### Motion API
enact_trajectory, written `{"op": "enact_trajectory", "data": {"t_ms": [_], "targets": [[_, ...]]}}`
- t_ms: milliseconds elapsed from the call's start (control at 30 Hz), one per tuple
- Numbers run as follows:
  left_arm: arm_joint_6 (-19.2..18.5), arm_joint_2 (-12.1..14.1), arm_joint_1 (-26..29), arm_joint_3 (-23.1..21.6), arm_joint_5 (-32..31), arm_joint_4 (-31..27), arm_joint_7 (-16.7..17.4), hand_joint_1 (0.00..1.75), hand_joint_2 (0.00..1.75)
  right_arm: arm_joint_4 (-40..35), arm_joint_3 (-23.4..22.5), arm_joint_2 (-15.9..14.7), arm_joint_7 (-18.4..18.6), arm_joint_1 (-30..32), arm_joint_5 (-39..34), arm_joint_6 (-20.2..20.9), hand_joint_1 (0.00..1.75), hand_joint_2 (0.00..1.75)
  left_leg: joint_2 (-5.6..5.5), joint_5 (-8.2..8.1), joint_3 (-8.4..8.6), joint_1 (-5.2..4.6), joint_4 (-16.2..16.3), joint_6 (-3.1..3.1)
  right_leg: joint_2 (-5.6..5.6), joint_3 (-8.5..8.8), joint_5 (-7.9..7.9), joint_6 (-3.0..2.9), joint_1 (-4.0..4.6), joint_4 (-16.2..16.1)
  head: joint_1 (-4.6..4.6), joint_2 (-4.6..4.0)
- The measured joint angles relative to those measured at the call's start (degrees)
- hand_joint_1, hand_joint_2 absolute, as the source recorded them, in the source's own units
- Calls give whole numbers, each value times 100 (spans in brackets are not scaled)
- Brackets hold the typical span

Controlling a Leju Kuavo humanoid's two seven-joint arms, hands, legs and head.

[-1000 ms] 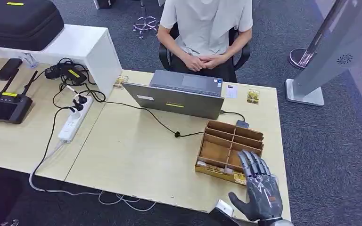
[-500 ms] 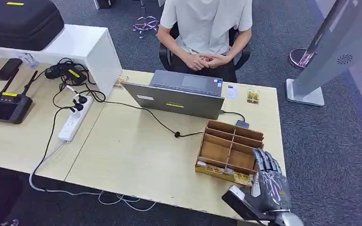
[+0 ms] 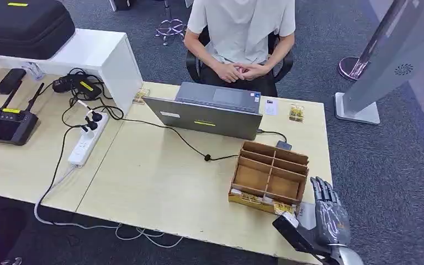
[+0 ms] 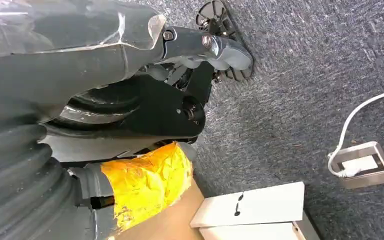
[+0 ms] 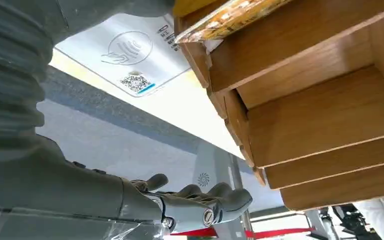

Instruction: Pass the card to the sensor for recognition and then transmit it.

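Note:
A wooden divided box stands near the table's front right corner, with yellow printed cards upright in its front slot. In the right wrist view the box wall is close, and a card edge pokes out of it. A flat white sensor pad with a wave symbol and a QR code lies on the table beside the box, and it is also visible from the head. My right hand hovers just right of the box with fingers spread and empty. My left hand hangs by my body over the carpet, holding nothing.
A person sits behind the far edge with hands clasped. A laptop faces them, its cable crossing the table. Loose cards lie near them. A power strip and a controller are at left. A white kiosk stands at right.
My right hand has slid right, from over the box's front right corner to beside the box at the table's right edge. The person and the table items have stayed put.

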Motion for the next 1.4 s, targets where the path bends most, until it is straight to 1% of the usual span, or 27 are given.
{"op": "enact_trajectory", "data": {"t_ms": [233, 367, 467, 733, 967, 1400], "targets": [[0, 0, 1, 59, -7, 0, 0, 0, 175, -11, -42, 88, -40, 11, 20, 9, 0, 175, 0, 0, 0, 0, 0, 0, 0, 0, 0, 0, 0, 0, 2, 0], [0, 0, 3, 85, -13, 0, 11, 0, 175, -123, -22, 134, -160, 92, 48, 55, 0, 175, 0, 0, 0, 0, 0, 0, 0, 0, 0, 0, 0, 0, 2, 0], [2, 0, 3, 96, -15, 0, 11, 0, 175, -334, 131, 184, -216, 225, 61, 61, 0, 175, 0, 0, 0, 1, 0, 0, 0, 0, 0, 0, 1, 0, 2, 0], [2, -11, 5, 149, -39, 0, 26, 0, 175, -706, 594, 208, -169, 456, -72, 133, 0, 175, 1, 0, -1, 2, -1, 0, 1, 0, -1, -1, 2, 0, 2, 0], [0, -28, 5, 210, -103, 0, 26, 0, 175, -588, 861, 208, -68, 487, -284, 92, 0, 175, 1, 0, 0, 2, -1, 0, 1, 0, -1, 0, 2, 0, 2, 0], [0, -39, 5, 238, -146, 0, 26, 0, 175, -118, 940, 208, -29, 367, -347, 50, 0, 175, 0, 0, -1, 2, -1, 0, 0, 0, -1, -1, 2, 0, 2, 0]]}}
